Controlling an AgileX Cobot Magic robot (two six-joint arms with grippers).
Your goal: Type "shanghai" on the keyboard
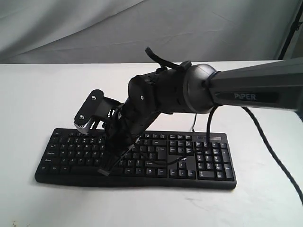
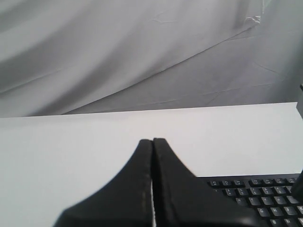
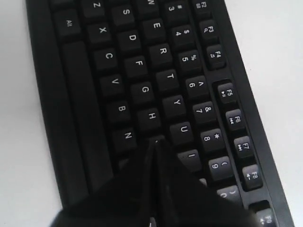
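The wide black keyboard (image 1: 210, 163) lies on the white table, number pad to the right. My right arm reaches across from the right. Its shut gripper (image 1: 105, 169) points down at the letter keys left of the middle. In the right wrist view the keyboard (image 3: 137, 61) runs from top to bottom of the picture. There the shut gripper (image 3: 156, 141) has its tip right next to the H key (image 3: 151, 116), between N and U. Whether the tip touches a key does not show. My left gripper (image 2: 152, 140) is shut and empty above bare table, with a corner of the keyboard (image 2: 265, 194) beside it. It is out of the exterior view.
A black arm cable (image 1: 208, 130) hangs from the right arm and loops over the keys (image 1: 180, 160). The white table (image 1: 38, 94) stretches all round the keyboard. A grey cloth backdrop (image 1: 71, 28) hangs behind it.
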